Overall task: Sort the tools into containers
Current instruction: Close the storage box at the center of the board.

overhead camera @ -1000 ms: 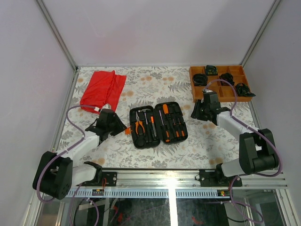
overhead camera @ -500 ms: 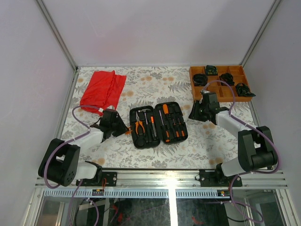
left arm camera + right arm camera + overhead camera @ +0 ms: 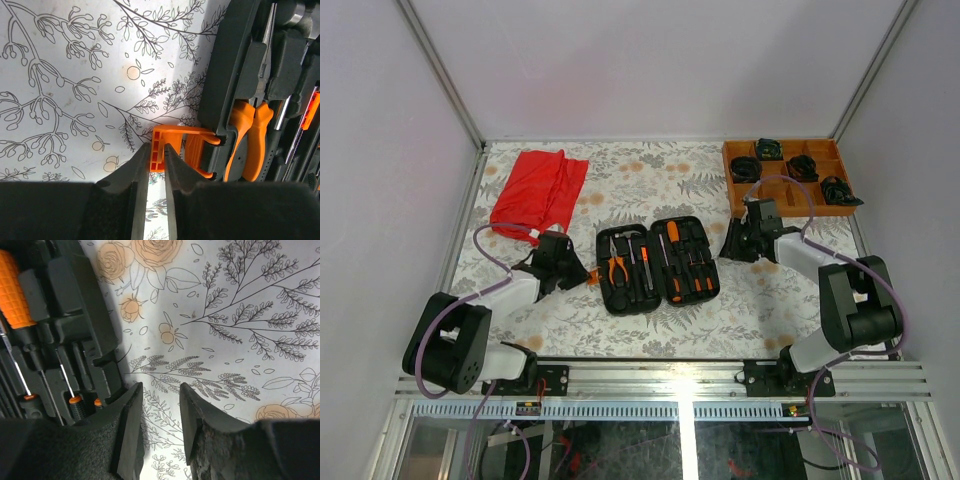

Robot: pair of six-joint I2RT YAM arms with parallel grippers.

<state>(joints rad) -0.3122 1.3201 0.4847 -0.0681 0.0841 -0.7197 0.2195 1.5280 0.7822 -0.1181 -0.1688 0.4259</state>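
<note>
Surface: the tabletop [image 3: 650, 180] has a cover printed with flowers and leafy sprigs.
Tool case: the black tool case [image 3: 700, 225] lies wide open and flat at the middle of the tabletop. Its two halves are side by side, between the two arms.
Left half: the pliers [image 3: 616, 270] with orange handles sit in a moulded slot. The silver-headed hammer [image 3: 626, 233] lies at the far end of this half.
Right half: a row of thin screwdrivers [image 3: 688, 272] with orange and black handles fills the slots. A thicker, ribbed orange handle [image 3: 17, 295] lies among them.
Latch: the orange latch [image 3: 170, 132] sticks out from the case's left edge, low over the tabletop, level with the pliers' handles.
Left tool: the left tool [image 3: 157, 150] is at the case's left edge, clenched on the outer end of the orange latch. One finger presses each side of the latch.
Right tool: the right tool [image 3: 160, 390] hangs low just beside the case's right edge. It is released, its fingers apart with only the printed cover between them. One finger sits right by the case's wall, and I cannot tell whether it touches.
Cloth: a crumpled red cloth [image 3: 538, 190] lies at the far left, well apart from the case.
Tray: a wooden tray [image 3: 728, 175] stands at the far right, with black coiled bundles [image 3: 803, 165] in its compartments.
</note>
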